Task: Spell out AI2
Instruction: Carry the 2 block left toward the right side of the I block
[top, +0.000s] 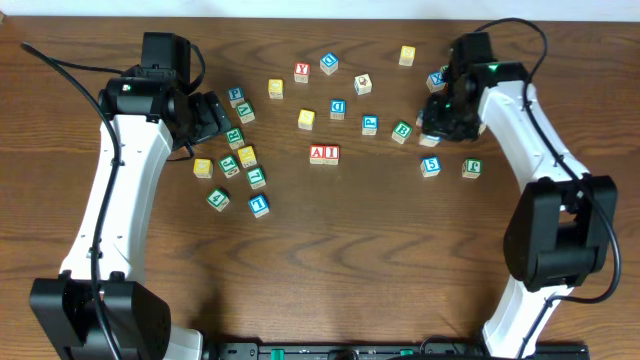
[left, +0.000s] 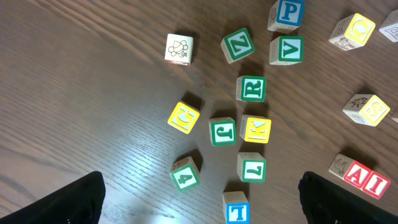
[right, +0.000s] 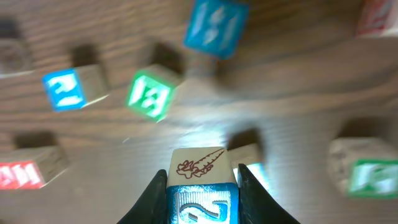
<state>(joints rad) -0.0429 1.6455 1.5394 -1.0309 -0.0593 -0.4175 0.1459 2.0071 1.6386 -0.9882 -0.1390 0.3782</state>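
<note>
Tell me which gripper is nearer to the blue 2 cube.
Right. The right gripper is shut on the 2 cube. The left gripper hangs open far across the table, by the R cube.

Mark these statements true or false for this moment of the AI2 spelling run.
1. The A cube and the I cube sit side by side, touching. True.
2. The right gripper is shut on the 2 cube. True.
3. The left gripper holds a green cube. False: it is open and holds nothing.
4. The 2 cube touches the I cube. False: it is in the right gripper, well apart from the pair.
</note>
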